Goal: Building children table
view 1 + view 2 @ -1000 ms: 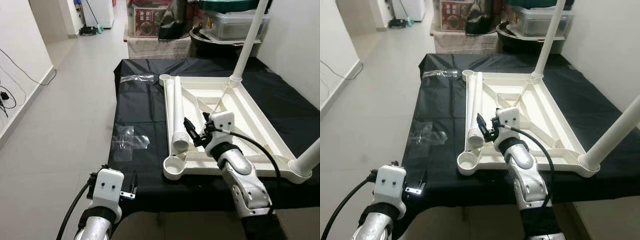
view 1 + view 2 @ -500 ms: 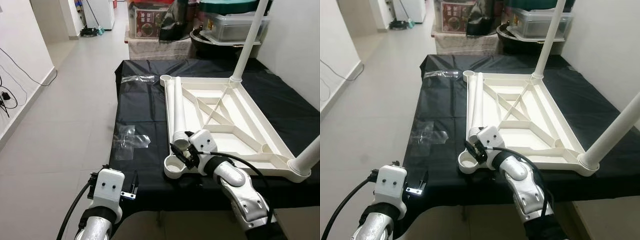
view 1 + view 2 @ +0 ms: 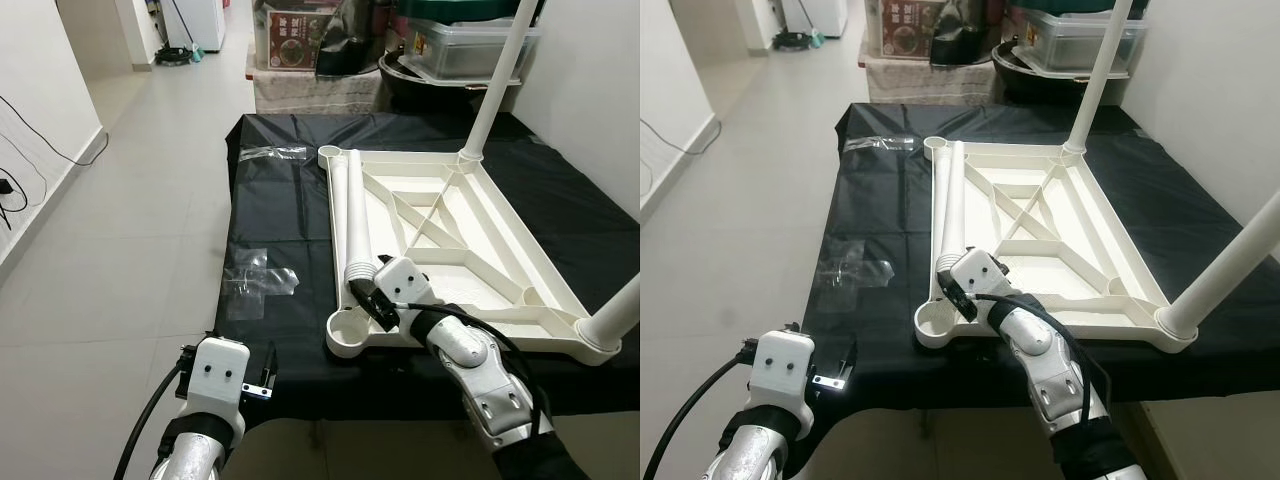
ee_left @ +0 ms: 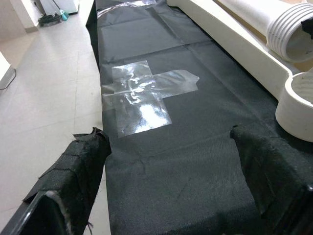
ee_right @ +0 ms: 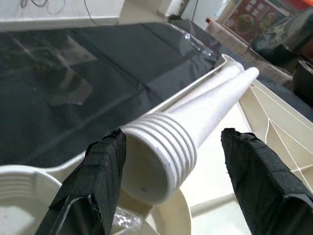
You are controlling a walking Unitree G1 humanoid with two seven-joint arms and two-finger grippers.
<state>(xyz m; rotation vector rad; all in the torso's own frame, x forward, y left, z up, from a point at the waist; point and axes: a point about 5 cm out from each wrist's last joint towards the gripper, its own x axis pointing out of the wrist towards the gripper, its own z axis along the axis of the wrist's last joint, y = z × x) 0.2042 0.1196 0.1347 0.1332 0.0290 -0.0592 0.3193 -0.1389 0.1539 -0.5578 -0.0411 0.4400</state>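
Right gripper (image 5: 166, 181): fingers (image 5: 98, 181) spread apart, one on each side of the threaded end of the loose leg (image 5: 195, 122), gripping nothing; whether the pads touch the leg cannot be told. The leg's ribbed open end lies between the fingers and its shaft runs away from them along the frame's rail. Just below the near finger sits the empty corner socket (image 5: 19, 196), threaded inside.

Tabletop (image 3: 440, 240): white, upside down on the black cloth (image 3: 280, 200), ribbed underside up, stretching beyond the right gripper's fingertips. Two legs already stand upright in corner sockets: far leg (image 3: 500, 80) well beyond the fingers, near leg (image 3: 618, 318) off to the right of the arm. A second empty socket (image 3: 330, 155) lies at the far end of the loose leg.

Left gripper (image 4: 171, 196): fingers (image 4: 78, 161) wide apart, holding nothing, hovering at the near edge of the cloth. Ahead of the fingertips lie crossed strips of clear tape, flat on the cloth; another strip of clear tape (image 3: 275, 155) lies farther on. The corner socket is beside the right-hand finger.

Surroundings: tiled floor (image 3: 130, 200) left of the cloth, storage boxes (image 3: 460, 45) beyond it.
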